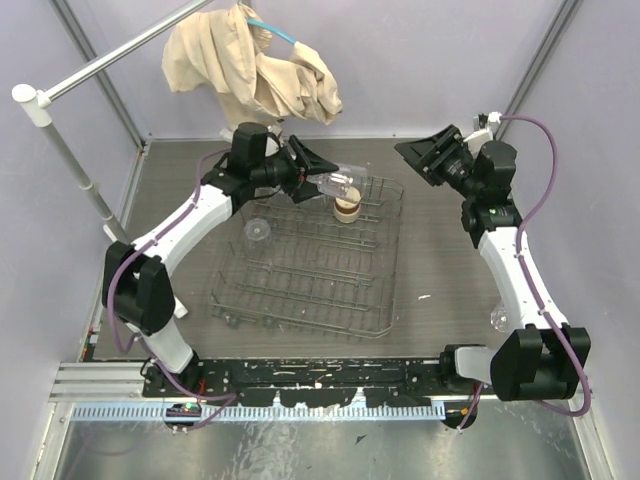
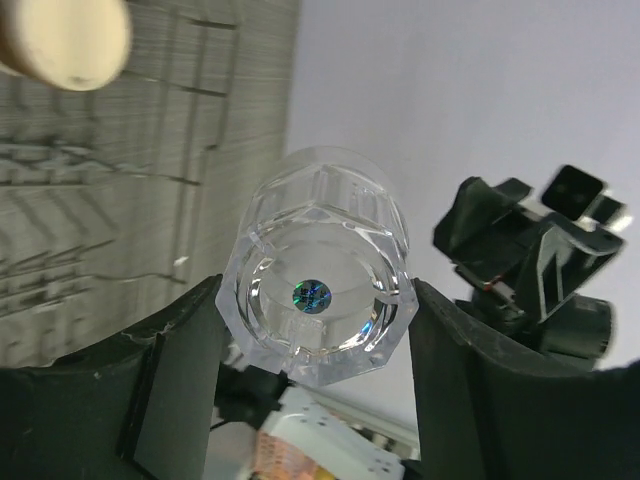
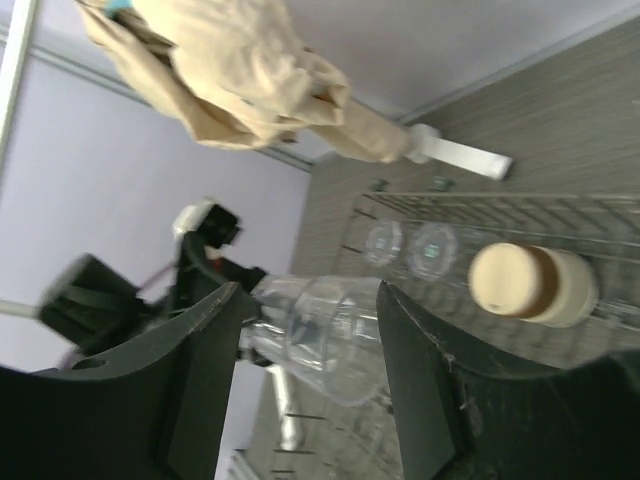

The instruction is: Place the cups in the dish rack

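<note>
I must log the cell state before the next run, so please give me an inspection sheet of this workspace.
Surface: grey table, one white speck.
Job's things: tan cup in the dish rack; second clear cup at the rack's left edge; third clear cup on the table beside the right arm.
Clutter: beige cloth hanging from a pole.
Grippers: left gripper shut on the held clear cup above the rack; right gripper open, empty.
Cables: purple cables along both arms.
Surroundings: lilac walls.
</note>
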### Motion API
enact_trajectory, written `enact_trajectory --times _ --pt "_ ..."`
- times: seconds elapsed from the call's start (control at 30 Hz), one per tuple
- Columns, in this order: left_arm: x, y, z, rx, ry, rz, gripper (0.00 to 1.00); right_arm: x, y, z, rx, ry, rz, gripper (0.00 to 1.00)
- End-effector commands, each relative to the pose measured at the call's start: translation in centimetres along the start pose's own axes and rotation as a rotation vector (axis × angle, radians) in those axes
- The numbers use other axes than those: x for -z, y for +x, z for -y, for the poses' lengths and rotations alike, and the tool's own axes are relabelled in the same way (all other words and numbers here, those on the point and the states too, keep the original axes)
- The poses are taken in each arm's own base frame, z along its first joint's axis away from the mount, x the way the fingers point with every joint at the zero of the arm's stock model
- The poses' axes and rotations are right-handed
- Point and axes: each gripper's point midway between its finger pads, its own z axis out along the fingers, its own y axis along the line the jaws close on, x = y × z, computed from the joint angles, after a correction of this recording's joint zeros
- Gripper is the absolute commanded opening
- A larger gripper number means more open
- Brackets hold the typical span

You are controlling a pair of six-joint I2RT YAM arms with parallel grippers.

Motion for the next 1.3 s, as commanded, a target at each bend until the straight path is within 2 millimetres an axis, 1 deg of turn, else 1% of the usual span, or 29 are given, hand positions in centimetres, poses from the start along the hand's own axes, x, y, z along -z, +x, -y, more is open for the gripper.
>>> enact_trajectory --times 0.0,0.1,0.2,0.3,0.37,0.4,0.47,0.57,0.83,0.97,1.27 --pt "3.4 0.5 -1.4 -0.221 -0.175 0.033 0.0 1.4 -0.3 2.3 0.238 0.135 -0.006 0.62" --pt "4.8 0.5 -3.3 -0.292 -0.299 0.05 0.0 1.9 -1.0 3.1 0.339 0.207 -0.019 0.63" --pt "6.4 0.4 -5.3 -0.366 -0.42 0.075 0.0 2.5 -1.4 3.5 0.382 0.251 -0.012 0.64" --pt "7.4 0.2 -7.5 -0.422 -0.53 0.079 0.0 2.8 -1.2 3.7 0.385 0.259 -0.015 0.64" --pt "7.8 -0.1 -8.6 -0.466 -0.59 0.093 0.0 2.8 -1.1 3.8 0.381 0.259 -0.018 0.65" --pt "8.2 0.1 -9.5 -0.479 -0.637 0.085 0.0 2.8 -1.0 3.8 0.382 0.256 -0.019 0.65" --pt "8.4 0.0 -10.3 -0.532 -0.696 0.093 0.0 2.7 -0.9 3.7 0.379 0.248 -0.019 0.65" --pt "8.5 -0.4 -11.0 -0.585 -0.758 0.102 0.0 2.7 -0.9 3.5 0.373 0.239 -0.02 0.65" --pt "8.8 -1.9 -11.8 -0.673 -0.851 0.149 0.0 2.6 -0.6 3.5 0.374 0.23 -0.026 0.65" --pt "8.3 -2.3 -12.2 -0.704 -0.875 0.154 0.0 2.5 -0.6 3.4 0.377 0.228 -0.025 0.65" --pt "7.0 -2.2 -13.3 -0.719 -0.899 0.125 0.0 2.3 -0.6 3.3 0.383 0.223 -0.028 0.65"
